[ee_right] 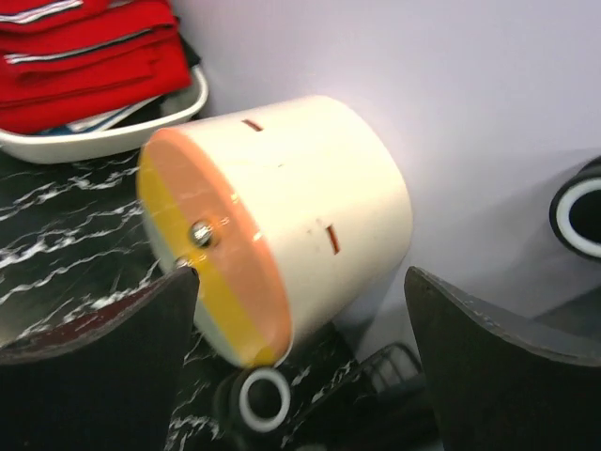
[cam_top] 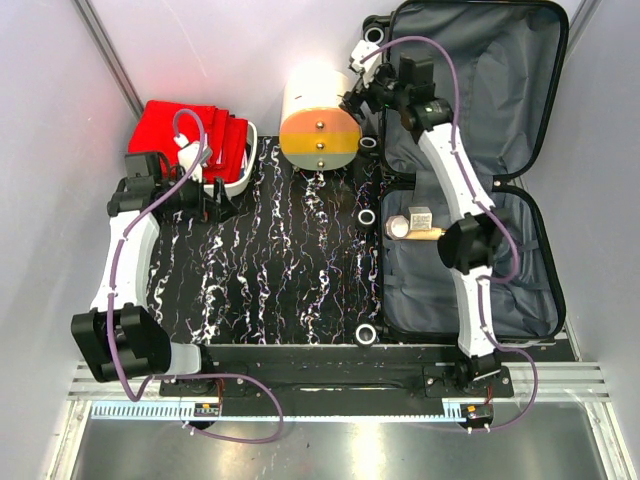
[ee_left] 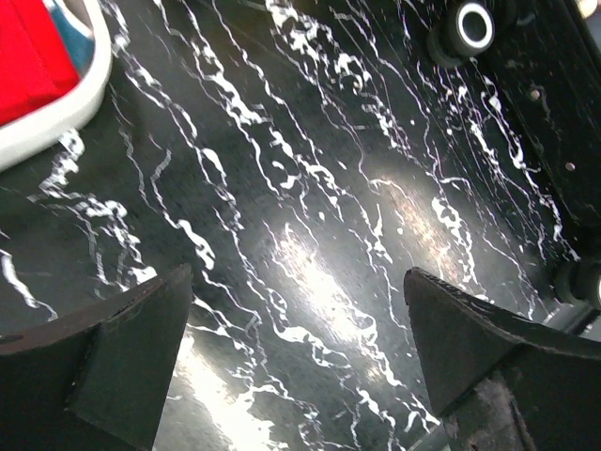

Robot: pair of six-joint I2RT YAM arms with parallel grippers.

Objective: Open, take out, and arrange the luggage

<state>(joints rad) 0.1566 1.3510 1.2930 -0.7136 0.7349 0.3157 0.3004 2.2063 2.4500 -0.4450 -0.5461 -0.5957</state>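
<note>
The luggage (cam_top: 520,90) lies wide open on the right of the table (cam_top: 280,270), the round box (cam_top: 320,125) and red clothes (cam_top: 195,130) sit outside it, the left gripper (ee_left: 299,282) and right gripper (ee_right: 300,277) are both open and empty, so I think the little box (cam_top: 419,215) inside comes out next.

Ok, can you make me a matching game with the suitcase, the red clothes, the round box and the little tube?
Things:
1 suitcase
2 red clothes
3 round box
4 tube

Places or states:
A in the white tray
B on its side
C lying open
D inside the suitcase

Pairs: 1-C, 2-A, 3-B, 4-D
</note>
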